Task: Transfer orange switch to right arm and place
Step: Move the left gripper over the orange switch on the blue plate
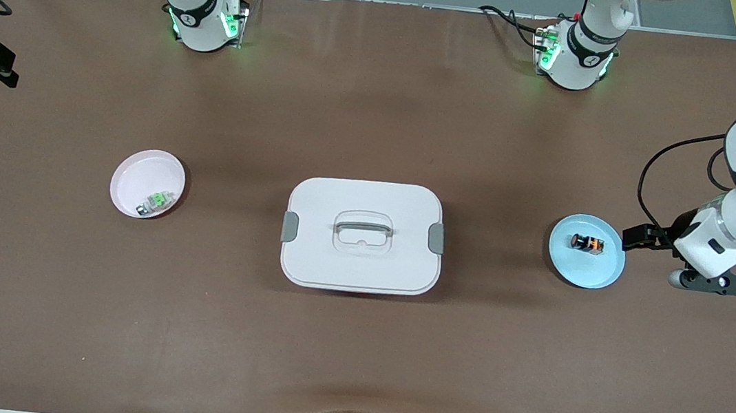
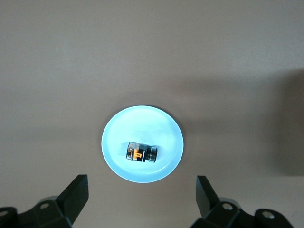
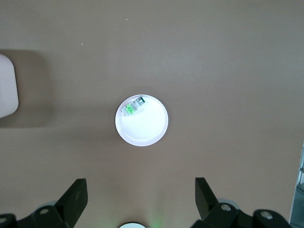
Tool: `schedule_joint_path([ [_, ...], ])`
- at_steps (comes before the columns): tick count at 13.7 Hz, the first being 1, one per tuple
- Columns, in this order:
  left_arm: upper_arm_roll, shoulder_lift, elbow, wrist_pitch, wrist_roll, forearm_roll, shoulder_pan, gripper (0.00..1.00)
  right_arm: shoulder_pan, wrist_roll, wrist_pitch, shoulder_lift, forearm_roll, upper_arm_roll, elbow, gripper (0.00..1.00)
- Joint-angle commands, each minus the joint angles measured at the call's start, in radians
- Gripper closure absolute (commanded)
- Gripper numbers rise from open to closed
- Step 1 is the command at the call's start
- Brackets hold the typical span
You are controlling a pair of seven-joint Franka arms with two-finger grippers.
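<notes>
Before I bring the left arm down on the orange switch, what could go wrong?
1. The orange switch is tiny and lies on its side on the blue plate; the open left end effector could nudge it or tip the plate.
2. The lidded white box sits mid-table, in the handover path.
3. The green switch in the pink plate is a lookalike.
</notes>
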Motion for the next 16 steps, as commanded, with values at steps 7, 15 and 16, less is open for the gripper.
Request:
schedule_joint_path([
  [7,-0.002,0.017,-0.064,0.068,0.021,0.016,-0.015,0.0,-0.036,0.001,0.009,-0.058,0.001,-0.005,-0.067,0.0],
  [15,0.0,0.011,-0.147,0.111,0.023,0.018,-0.012,0.0,-0.048,-0.001,0.034,-0.096,0.03,-0.005,-0.12,0.0],
  [16,0.0,0.011,-0.162,0.12,0.023,0.018,-0.011,0.0,-0.054,-0.001,0.034,-0.096,0.049,-0.006,-0.12,0.0],
])
